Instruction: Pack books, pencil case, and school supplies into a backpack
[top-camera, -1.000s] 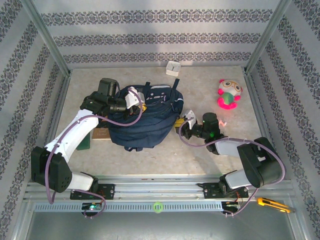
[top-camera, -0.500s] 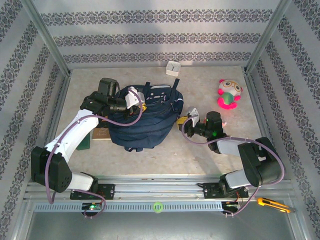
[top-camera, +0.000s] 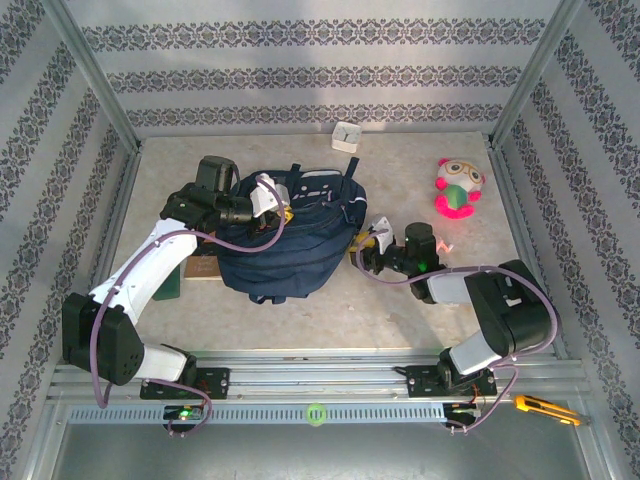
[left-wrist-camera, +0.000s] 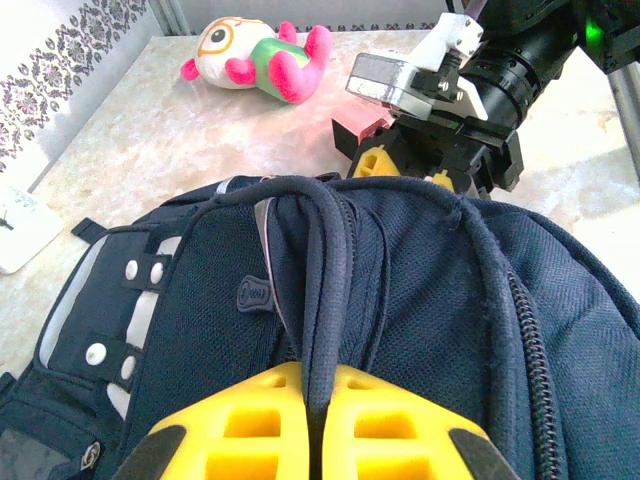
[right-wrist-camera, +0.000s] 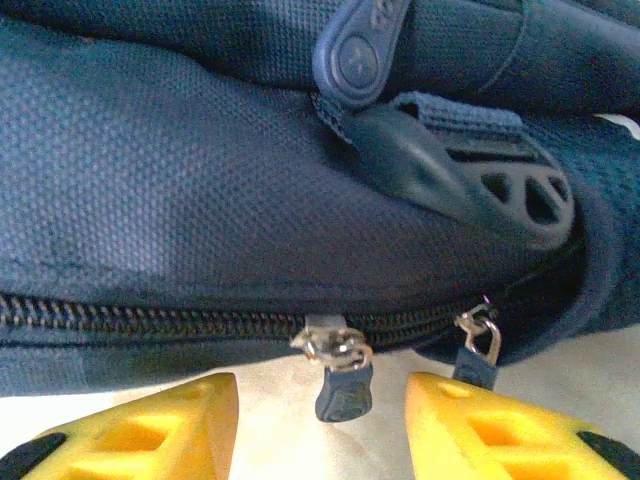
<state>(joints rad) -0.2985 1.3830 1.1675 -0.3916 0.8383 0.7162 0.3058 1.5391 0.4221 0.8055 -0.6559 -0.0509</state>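
Right wrist: backpack (right-wrist-camera: 200, 180) just beyond right claw (right-wrist-camera: 320, 405).

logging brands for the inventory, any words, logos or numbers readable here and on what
No text here reads clearly enough to quote.
oval badge on the backpack: embossed mark, too small to read.
rubber zip tag on the backpack: raised marks, partly cut off and blurred, unreadable.
white object at the table's far edge: dark marks on it, too small to read.
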